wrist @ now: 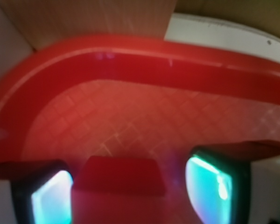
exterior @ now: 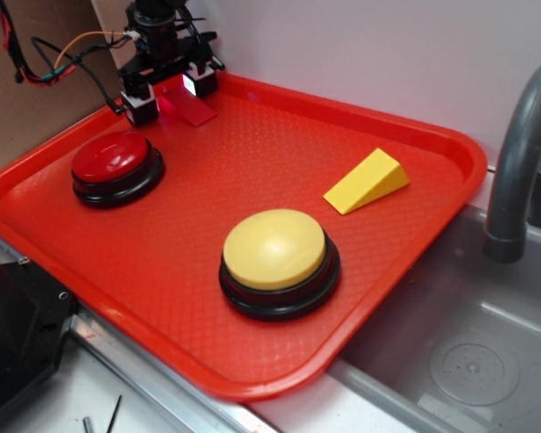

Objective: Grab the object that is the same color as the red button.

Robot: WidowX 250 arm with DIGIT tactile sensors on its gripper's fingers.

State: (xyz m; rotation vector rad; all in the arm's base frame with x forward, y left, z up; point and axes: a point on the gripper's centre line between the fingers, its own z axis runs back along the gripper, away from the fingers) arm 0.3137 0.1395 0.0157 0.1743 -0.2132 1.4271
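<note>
The object, a small red wedge [exterior: 187,105], lies at the far left corner of the red tray [exterior: 433,144]. My gripper [exterior: 169,93] is lowered over it, open, one finger on each side. In the wrist view the object [wrist: 119,182] sits between the two glowing pads [wrist: 210,189], close to the left one with a gap on the right. The red button [exterior: 114,163], a glossy dome on a black base, stands on the tray's left side, nearer the camera than the gripper.
A larger yellow-domed button [exterior: 276,255] stands near the tray's front. A yellow wedge [exterior: 367,181] lies at the right of the tray. A grey faucet [exterior: 523,144] and sink [exterior: 469,361] are to the right. A cardboard wall [exterior: 36,99] rises behind the gripper.
</note>
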